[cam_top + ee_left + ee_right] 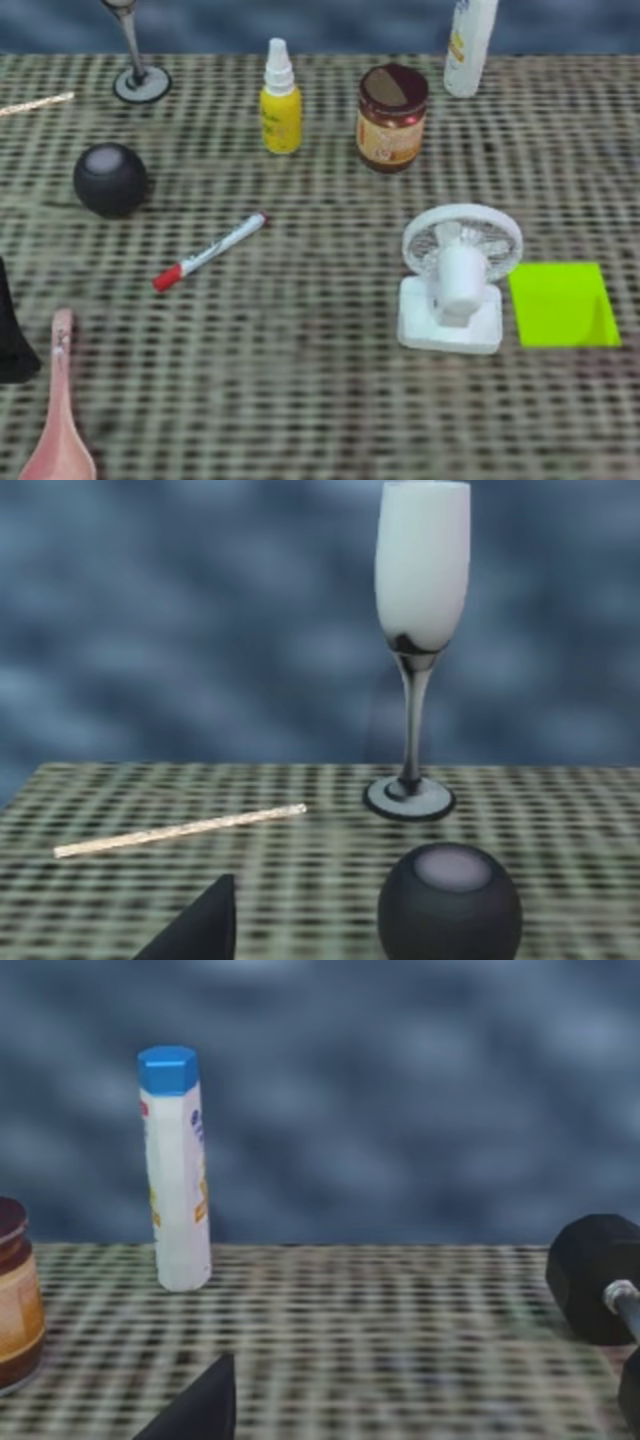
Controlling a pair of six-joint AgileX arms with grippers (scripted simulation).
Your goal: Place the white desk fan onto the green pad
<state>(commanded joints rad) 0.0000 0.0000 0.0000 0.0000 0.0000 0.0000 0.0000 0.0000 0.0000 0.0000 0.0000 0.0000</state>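
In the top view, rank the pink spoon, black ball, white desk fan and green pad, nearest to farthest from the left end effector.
1. Pink spoon, beside the left end effector at the left edge.
2. Matte black ball, left side, farther back.
3. White plastic desk fan, right of centre.
4. Flat lime-green pad, far right.

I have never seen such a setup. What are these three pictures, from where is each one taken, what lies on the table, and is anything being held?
This is a simulated table robot with two arms. One picture looks down from above; two come from cameras on each arm's wrist.

On the woven table stand the small white plastic desk fan, the flat lime-green square pad beside it, a brown jar, a yellow dropper bottle, a tall white bottle, a red-capped marker, a dark ball, a stemmed glass, a pink spoon and a black dumbbell.

Nothing is held. Each wrist picture shows only a dark pincer tip.
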